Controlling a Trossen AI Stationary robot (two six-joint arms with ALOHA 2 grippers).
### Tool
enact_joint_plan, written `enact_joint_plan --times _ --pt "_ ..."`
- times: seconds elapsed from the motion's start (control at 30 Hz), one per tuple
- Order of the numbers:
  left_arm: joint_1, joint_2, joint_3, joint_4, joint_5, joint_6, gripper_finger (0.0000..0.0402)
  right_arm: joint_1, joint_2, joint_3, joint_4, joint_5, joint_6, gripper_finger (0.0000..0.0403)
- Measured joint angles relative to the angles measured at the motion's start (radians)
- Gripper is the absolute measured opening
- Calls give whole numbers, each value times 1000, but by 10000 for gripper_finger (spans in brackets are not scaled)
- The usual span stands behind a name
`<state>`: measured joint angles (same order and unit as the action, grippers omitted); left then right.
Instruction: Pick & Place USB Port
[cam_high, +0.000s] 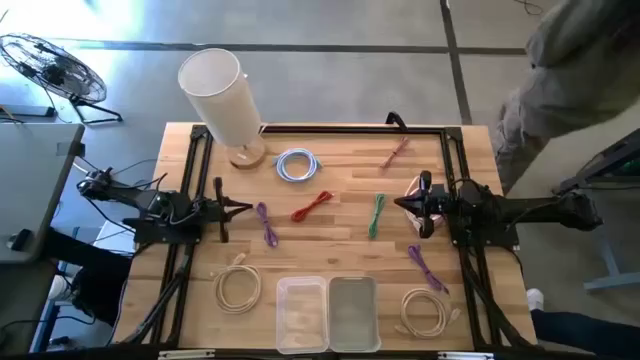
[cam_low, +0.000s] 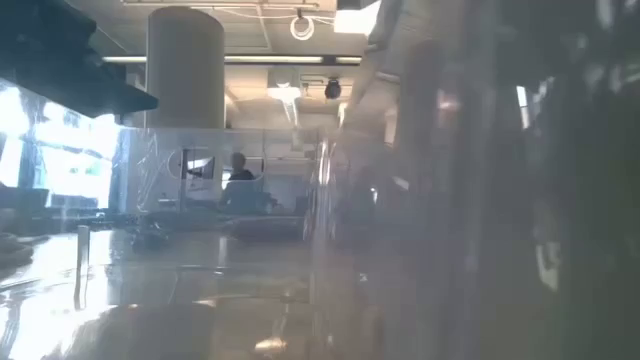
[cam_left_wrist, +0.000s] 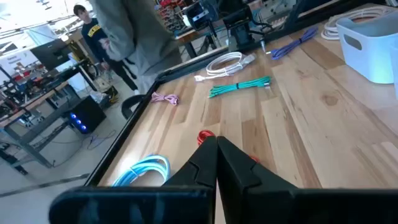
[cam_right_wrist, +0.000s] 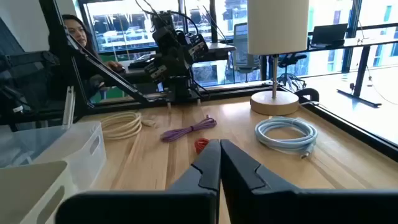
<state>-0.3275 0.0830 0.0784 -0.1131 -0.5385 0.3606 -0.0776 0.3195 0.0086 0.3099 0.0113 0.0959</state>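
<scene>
The table (cam_high: 330, 235) was a pale wood slab with a black frame around it, and both arms lay low over it from opposite sides. A white lamp (cam_high: 218, 92) stood at its far edge, nearer the left arm's side. Two clear bins (cam_high: 327, 313) sat side by side at the near edge, between the arms. A person in grey (cam_high: 570, 70) stood beyond the far corner on the right arm's side. The left gripper (cam_high: 243, 208) hung over the left part of the table with its fingers pressed together and nothing between them; in the left wrist view the two dark fingers (cam_left_wrist: 239, 174) met in a point. The right gripper (cam_high: 403, 203) hung over the right part, its fingers likewise shut and empty. The cables lay loose between them: a blue coil (cam_high: 298, 165) near the lamp base, a cream coil (cam_high: 237, 287) beside the bins on the left, another cream coil (cam_high: 426, 310) on the right, a red cable (cam_high: 312, 206) mid-table, a green cable (cam_high: 377, 215) just right of it, a purple cable (cam_high: 266, 224) near the left gripper, a second purple cable (cam_high: 427, 268) below the right gripper, and a pink cable (cam_high: 394, 153) toward the far edge. The low view was mostly filled by a blurred clear wall, probably a bin.
</scene>
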Motion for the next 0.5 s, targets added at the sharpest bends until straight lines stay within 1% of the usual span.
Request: enact_joint_plan --times 0.37,0.5 --pt "0 0 -1 -1 0 1 0 0 0 0 -26 0 4 0" --pt "0 0 -1 -1 0 1 0 0 0 17 -55 -8 70 0"
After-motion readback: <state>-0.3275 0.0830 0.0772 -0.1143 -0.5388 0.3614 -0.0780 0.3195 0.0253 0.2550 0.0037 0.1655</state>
